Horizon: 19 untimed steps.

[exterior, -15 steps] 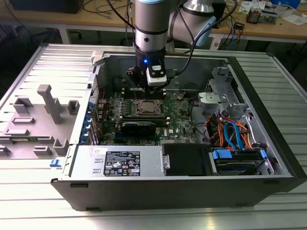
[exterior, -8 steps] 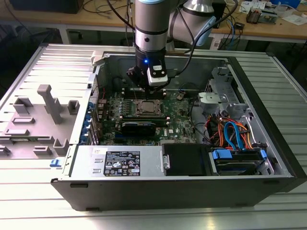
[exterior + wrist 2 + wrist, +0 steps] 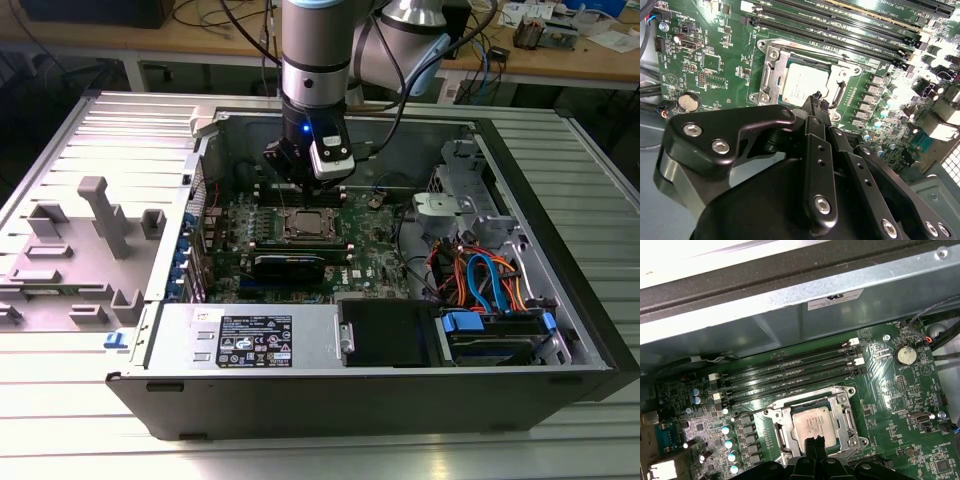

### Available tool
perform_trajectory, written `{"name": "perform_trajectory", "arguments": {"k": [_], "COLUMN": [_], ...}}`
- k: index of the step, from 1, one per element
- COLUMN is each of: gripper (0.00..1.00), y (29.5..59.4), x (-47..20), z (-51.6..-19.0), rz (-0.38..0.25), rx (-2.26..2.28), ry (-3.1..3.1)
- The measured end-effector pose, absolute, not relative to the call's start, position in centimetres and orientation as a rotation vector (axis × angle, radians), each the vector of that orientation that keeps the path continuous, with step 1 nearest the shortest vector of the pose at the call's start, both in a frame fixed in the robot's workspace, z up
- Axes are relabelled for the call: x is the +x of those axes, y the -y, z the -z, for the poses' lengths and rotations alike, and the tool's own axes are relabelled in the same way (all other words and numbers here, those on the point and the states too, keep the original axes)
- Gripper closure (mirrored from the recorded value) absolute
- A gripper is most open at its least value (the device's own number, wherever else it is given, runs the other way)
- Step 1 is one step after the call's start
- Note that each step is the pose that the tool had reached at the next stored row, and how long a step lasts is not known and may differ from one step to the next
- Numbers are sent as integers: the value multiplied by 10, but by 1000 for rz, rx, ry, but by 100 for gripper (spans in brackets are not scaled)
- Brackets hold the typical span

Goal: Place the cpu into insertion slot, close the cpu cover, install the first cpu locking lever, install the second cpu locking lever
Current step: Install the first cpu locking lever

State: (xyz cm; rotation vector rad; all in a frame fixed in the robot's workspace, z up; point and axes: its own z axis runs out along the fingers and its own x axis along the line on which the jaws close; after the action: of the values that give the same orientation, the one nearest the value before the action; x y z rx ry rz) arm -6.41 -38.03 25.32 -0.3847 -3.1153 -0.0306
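The cpu (image 3: 801, 84) lies flat in the insertion slot (image 3: 762, 96), silvery top up, on the green motherboard. The cpu cover (image 3: 771, 69) lies down around it as a silvery frame, and the chip shows through its window. My gripper (image 3: 818, 102) hangs just above the chip's edge, black fingertips pressed together with nothing between them. In the first wrist view the gripper (image 3: 815, 444) tips overlap the near side of the cpu (image 3: 811, 424) and cpu cover (image 3: 842, 412). In the exterior view the gripper (image 3: 300, 188) stands upright over the cpu (image 3: 305, 225) inside the open case.
Long black memory slots (image 3: 790, 371) run beside the socket, with the case wall (image 3: 790, 315) beyond them. A coin battery (image 3: 904, 355) sits nearby. A drive cage with coloured cables (image 3: 490, 285) fills the exterior view's right. Grey fixtures (image 3: 100, 220) stand outside at its left.
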Motion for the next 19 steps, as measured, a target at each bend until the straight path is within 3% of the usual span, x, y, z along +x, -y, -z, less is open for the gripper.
{"name": "perform_trajectory", "arguments": {"k": [11,19], "gripper": [89,89], "y": [380,380], "x": [-64,-64], "z": [-253,-253], "rz": [31,30], "rx": [-376,-128], "ry": [3116,3135]}}
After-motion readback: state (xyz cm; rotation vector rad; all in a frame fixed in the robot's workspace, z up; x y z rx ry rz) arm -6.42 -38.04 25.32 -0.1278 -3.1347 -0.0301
